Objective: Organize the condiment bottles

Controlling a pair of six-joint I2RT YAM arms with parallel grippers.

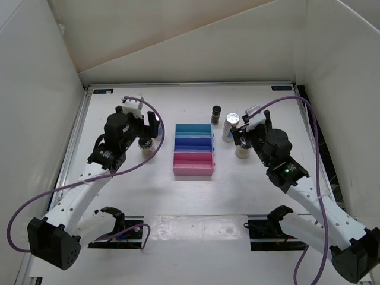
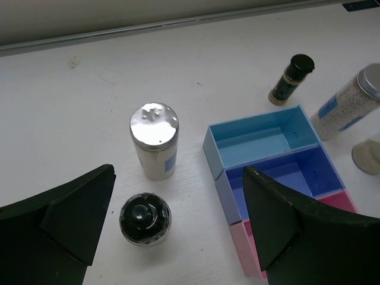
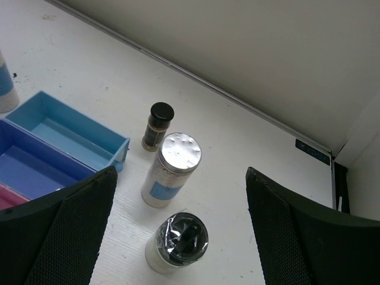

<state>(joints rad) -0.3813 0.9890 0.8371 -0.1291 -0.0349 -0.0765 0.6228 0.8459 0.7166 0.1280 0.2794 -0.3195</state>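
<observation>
My left gripper (image 1: pixel 147 126) (image 2: pixel 178 181) is open and empty. It hovers over a clear short jar with a dark top (image 2: pixel 145 219) (image 1: pixel 144 147) and a white shaker with a silver lid (image 2: pixel 154 141), both standing left of the rack. My right gripper (image 1: pixel 243 133) (image 3: pixel 180 178) is open and empty above a second dark-topped jar (image 3: pixel 177 242) (image 1: pixel 241 150). Just beyond that jar stand a second white shaker (image 3: pixel 171 169) (image 1: pixel 231 126) and a slim dark bottle (image 3: pixel 158 126) (image 1: pixel 216 114). All bottles stand upright on the table.
The stepped blue-and-pink rack (image 1: pixel 193 149) (image 2: pixel 279 148) (image 3: pixel 59 136) sits mid-table between the two groups with empty compartments. White walls enclose the table on the left, back and right. Purple cables loop off both arms.
</observation>
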